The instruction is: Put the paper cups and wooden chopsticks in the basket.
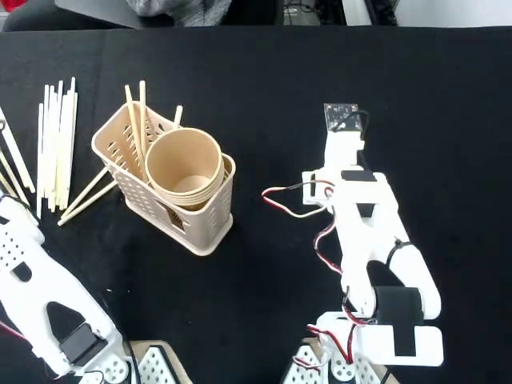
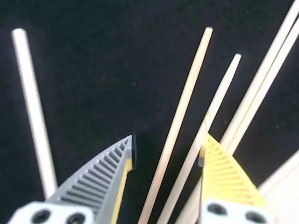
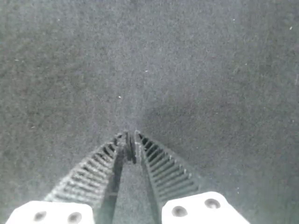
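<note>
Left gripper [image 2: 167, 142] open, straddling loose chopsticks [image 2: 180, 116] – right gripper [image 3: 130, 140] closed on nothing. We see paper cups [image 1: 186, 168] and a few sticks [image 1: 136, 120] already in the basket [image 1: 200, 228] – the pile beside it is left to load

The cups [image 1: 186, 170] stand nested in the basket [image 1: 200, 226], chopsticks [image 1: 142, 112] behind them. Left of the basket lie loose chopsticks [image 1: 56, 144].
</note>
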`<state>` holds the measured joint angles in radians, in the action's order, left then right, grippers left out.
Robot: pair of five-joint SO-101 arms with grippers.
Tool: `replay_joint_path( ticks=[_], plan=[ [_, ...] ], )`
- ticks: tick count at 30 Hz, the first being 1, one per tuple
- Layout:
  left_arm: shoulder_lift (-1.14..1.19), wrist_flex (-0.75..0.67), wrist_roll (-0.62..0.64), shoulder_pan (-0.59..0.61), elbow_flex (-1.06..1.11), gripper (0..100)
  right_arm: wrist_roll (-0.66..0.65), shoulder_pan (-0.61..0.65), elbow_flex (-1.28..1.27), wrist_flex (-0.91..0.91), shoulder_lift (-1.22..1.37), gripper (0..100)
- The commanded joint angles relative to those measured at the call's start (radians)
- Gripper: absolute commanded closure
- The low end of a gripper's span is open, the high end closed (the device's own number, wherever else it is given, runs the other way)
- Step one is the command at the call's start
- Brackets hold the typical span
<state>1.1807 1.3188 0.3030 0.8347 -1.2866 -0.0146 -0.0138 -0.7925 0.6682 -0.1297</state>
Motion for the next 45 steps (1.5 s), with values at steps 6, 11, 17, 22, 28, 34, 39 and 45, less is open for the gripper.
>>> replay_joint_path(
  ticks=[6,11,17,22,28,34,39,45],
  plan=[
    [0.092,-0.163,0.015,-0.030,-0.056,76,0.003,0.011,0.002,-0.017,-0.024,98.4],
    [0.098,-0.163,0.015,-0.031,-0.051,79,0.003,0.011,0.002,-0.017,-0.024,98.4],
    [0.098,-0.132,0.015,-0.025,-0.054,96,0.003,0.011,0.002,-0.015,-0.024,98.4],
    [0.089,-0.081,0.015,-0.041,-0.064,97,0.003,0.011,0.002,-0.015,-0.024,98.4],
    [0.089,0.037,0.015,-0.039,-0.236,97,0.003,0.011,0.002,-0.015,-0.024,98.4],
    [0.087,0.141,0.008,-0.031,-0.380,97,0.003,0.011,0.002,-0.015,-0.024,98.4],
    [0.100,0.109,-0.028,-0.036,-0.360,91,0.003,0.011,0.002,-0.015,-0.024,98.4],
    [0.109,-0.026,-0.037,-0.021,-0.194,82,0.003,0.011,0.002,-0.015,-0.024,98.4]
  ],
)
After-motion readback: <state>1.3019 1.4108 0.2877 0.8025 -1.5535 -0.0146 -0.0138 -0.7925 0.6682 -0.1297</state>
